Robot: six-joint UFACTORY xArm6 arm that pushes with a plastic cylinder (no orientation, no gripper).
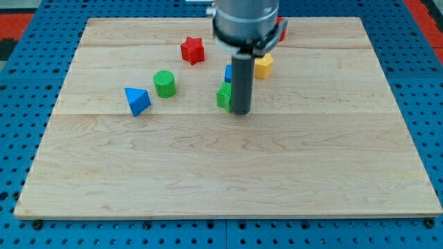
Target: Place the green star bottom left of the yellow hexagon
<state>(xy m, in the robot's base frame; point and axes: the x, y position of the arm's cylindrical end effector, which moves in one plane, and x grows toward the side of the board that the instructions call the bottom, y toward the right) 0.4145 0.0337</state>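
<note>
The green star (223, 96) lies near the board's middle top, partly hidden behind my rod. My tip (241, 112) rests on the board, touching or just off the star's right side. The yellow hexagon (264, 66) sits above and to the right of the star, close to the rod. A blue block (228, 72) shows just above the star, mostly hidden by the rod; its shape cannot be made out.
A red star (193, 50) lies at the view's top, left of the rod. A green cylinder (165, 83) and a blue triangle (137, 100) lie to the left. A red block (281, 29) peeks out behind the arm. The wooden board (221, 166) has blue pegboard around it.
</note>
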